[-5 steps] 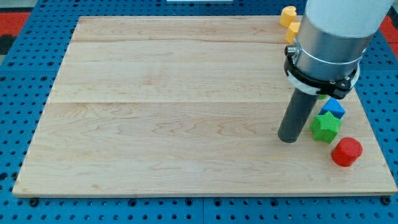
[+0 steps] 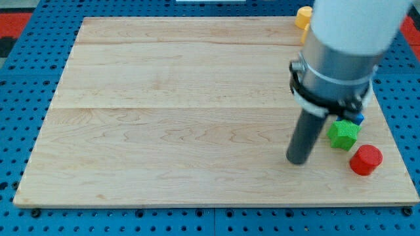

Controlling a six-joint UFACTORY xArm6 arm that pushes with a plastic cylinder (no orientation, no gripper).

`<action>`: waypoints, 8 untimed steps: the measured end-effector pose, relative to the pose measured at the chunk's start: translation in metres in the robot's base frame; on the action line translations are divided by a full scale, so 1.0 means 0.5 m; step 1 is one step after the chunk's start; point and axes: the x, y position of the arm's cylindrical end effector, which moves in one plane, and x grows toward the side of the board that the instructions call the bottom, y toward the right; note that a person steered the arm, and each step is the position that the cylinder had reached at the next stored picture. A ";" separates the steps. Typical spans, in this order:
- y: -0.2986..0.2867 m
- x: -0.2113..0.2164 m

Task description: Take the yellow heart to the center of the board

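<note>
Near the view's bottom right of the pale wooden desk [image 2: 164, 131]: red cylinder block [image 2: 365, 159], green star block [image 2: 342, 134]; my tip [image 2: 299, 160] just left of them. End effector: bare rod, nothing held. Far corner: yellow heart block [image 2: 303, 14], mostly in view, untouched, well off center

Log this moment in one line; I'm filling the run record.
my tip: on board, left of green block | yellow block: top edge, untouched | red block: lower right

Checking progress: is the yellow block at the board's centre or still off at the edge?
At the edge: yellow block sits top right, just left of the arm.
</note>
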 end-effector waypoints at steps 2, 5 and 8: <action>0.156 0.070; 0.207 0.072; 0.358 -0.080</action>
